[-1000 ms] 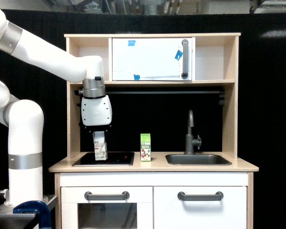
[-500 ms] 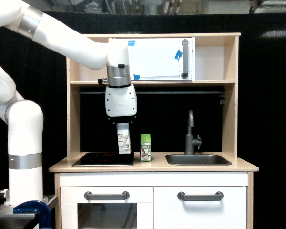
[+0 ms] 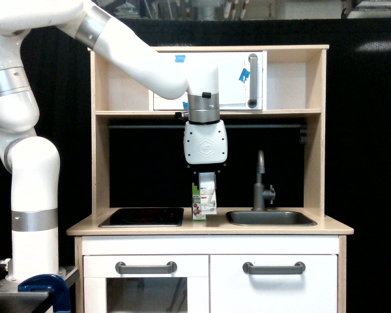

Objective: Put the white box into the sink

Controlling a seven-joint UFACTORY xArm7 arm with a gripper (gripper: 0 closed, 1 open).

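In the exterior view, the gripper (image 3: 207, 173) hangs above the counter, clamped on the top of the white box (image 3: 208, 193), which hangs in front of the green juice carton (image 3: 196, 202), left of the sink (image 3: 270, 218) and its faucet (image 3: 260, 182).

Gripper (image 3: 207, 173): closed on the white box (image 3: 208, 195), held aloft.
Green juice carton (image 3: 197, 203): partly hidden behind it.
Sink (image 3: 271, 218): at 4 o'clock.

White arm reaches from its base at the exterior view's left, across and downward. Wrist vertical. Hand (image 3: 207, 175) points straight down, fingers closed on the box (image 3: 208, 194), held aloft.
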